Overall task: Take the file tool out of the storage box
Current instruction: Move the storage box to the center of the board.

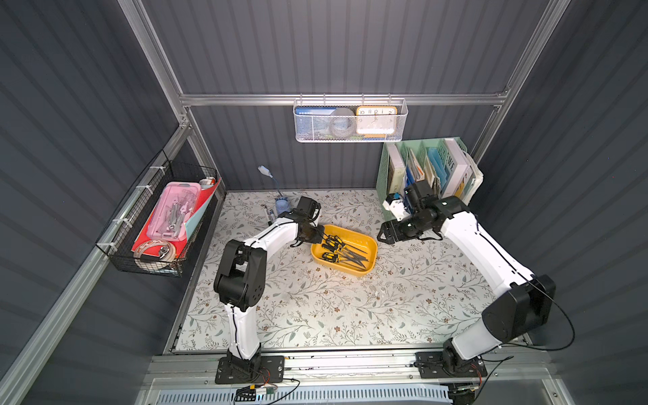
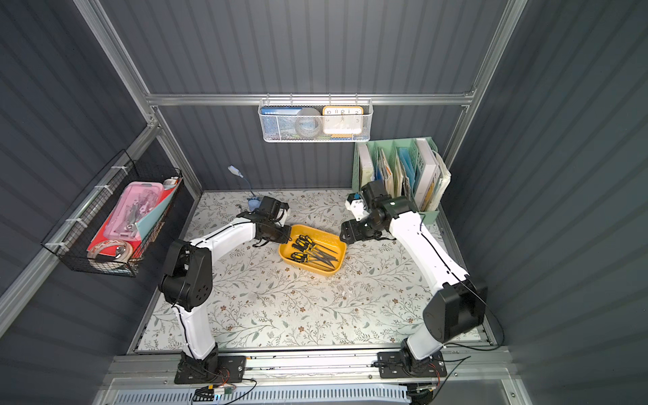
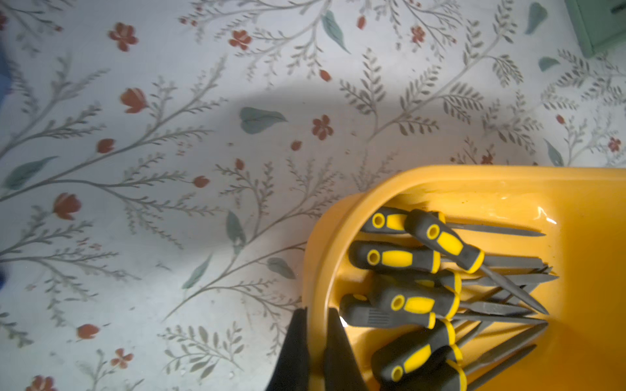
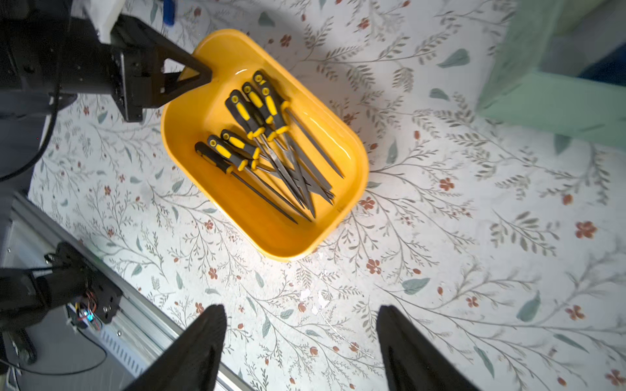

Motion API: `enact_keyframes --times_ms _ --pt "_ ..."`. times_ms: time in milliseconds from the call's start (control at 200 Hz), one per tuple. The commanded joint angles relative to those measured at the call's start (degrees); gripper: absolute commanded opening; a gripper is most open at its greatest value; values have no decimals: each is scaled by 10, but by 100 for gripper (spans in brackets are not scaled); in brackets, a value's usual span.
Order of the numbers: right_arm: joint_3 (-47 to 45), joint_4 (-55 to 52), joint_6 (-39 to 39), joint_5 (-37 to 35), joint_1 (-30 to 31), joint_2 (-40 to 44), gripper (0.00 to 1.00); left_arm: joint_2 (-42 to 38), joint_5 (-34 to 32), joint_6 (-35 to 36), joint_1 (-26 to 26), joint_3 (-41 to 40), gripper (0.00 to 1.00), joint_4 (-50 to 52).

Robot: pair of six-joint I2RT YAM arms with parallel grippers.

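The left gripper (image 3: pixel 316 313) is pinched closed over the rim of the storage box (image 3: pixel 592 270). One finger is inside the wall and one outside (the left wrist view shows the yellow lip running between them), and no tool is in its grasp. Just inside that same end of the box lie the file tools (image 3: pixel 416 260), a loose pile with black-and-yellow handles. The handle ends are near the closed fingers but apart from them. The grey blades cross one another and point away toward the box's other end.

The right gripper (image 4: pixel 301 313) has its jaws spread wide and holds nothing. In a top view it hangs above the table (image 1: pixel 315 308) beside the far end of the box, near it but not touching. From its wrist camera the whole box and the pile of files show beyond its fingers.

The box sits flat on the floral table between the two arms, with the mint-green book organizer (image 1: pixel 385 168) well behind it.
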State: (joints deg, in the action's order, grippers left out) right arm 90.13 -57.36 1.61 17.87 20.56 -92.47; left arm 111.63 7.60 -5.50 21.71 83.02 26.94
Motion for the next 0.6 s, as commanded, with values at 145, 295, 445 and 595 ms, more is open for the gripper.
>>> enact_keyframes --times_ms 145,295,445,595 --pt "39 15 16 1 25 -70 75 -46 59 19 27 -49 0 -35" --pt "66 21 32 5 35 -115 75 -63 32 -1 28 -51 26 -53" --pt "102 18 48 2 40 -162 75 -99 27 -38 27 -42 64 -76" --pt "139 16 65 3 41 -211 74 -135 7 -99 27 -25 72 -106"
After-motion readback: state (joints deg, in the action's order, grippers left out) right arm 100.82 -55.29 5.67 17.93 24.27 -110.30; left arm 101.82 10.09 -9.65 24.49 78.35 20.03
